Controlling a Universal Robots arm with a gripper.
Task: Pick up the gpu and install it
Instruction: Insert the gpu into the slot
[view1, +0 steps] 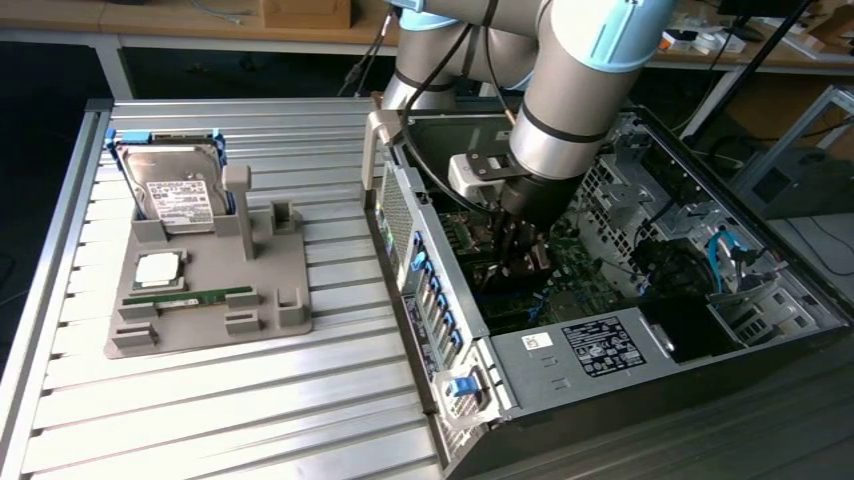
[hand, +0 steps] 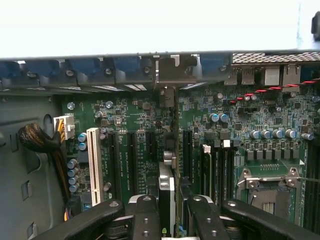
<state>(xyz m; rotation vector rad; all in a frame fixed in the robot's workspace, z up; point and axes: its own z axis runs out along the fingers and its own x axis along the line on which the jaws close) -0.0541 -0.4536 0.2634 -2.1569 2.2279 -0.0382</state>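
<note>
No lettering can be read anywhere. The white label on the boxy silver hard drive (view1: 178, 202) carries dark print too fine to make out. The black-and-white sticker (view1: 603, 345) and the small white sticker (view1: 539, 341) on the grey metal computer case (view1: 561, 385) show only unreadable lines, as do the pale markings on the green motherboard (hand: 240, 125).

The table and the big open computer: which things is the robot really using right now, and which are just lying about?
In use:
- thin dark flat gpu card, edge-on, held in the black tool
- green motherboard inside the open black computer case

Lying about, on the grey holder tray:
- boxy silver hard drive
- narrow green memory stick
- square silver processor chip
</note>
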